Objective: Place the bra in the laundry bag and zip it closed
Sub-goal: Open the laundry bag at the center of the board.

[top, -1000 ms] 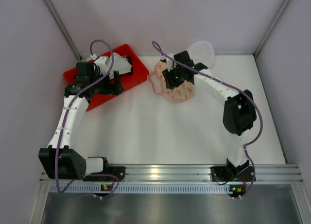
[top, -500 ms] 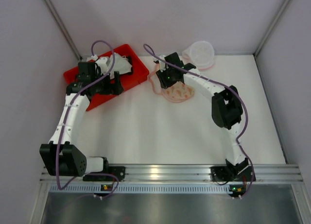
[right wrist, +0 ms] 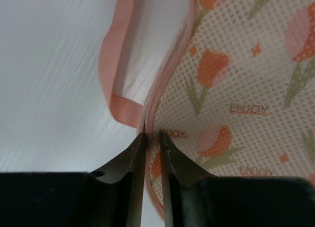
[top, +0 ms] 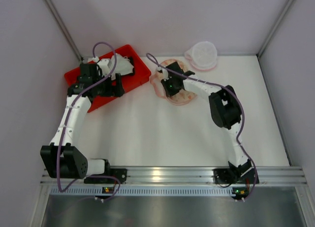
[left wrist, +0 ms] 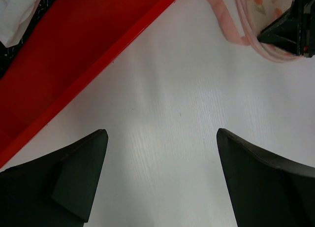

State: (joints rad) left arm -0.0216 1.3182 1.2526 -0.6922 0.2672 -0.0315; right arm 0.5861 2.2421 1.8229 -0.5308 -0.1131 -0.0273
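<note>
The laundry bag (top: 202,54), a round white mesh pouch with pink edging, lies at the back right, apart from both grippers. My right gripper (top: 170,84) is shut on the pink trimmed edge of a peach patterned mesh piece (top: 183,95). The right wrist view shows the jaws (right wrist: 152,136) pinching that edge (right wrist: 150,113). My left gripper (top: 118,84) hangs open and empty over bare table (left wrist: 162,178) beside the red tray (top: 140,72). The black bra is not clear. Only a strip of dark fabric (left wrist: 9,48) shows in the tray beside white fabric.
The red tray (left wrist: 74,49) sits at the back left with white fabric (top: 122,64) in it, partly under my left arm. Grey walls close in the table at the left, back and right. A metal rail (top: 162,175) runs along the near edge.
My right gripper has come down onto the edge of the peach piece, away from the round mesh pouch, which now shows in full. The left arm has not moved.
</note>
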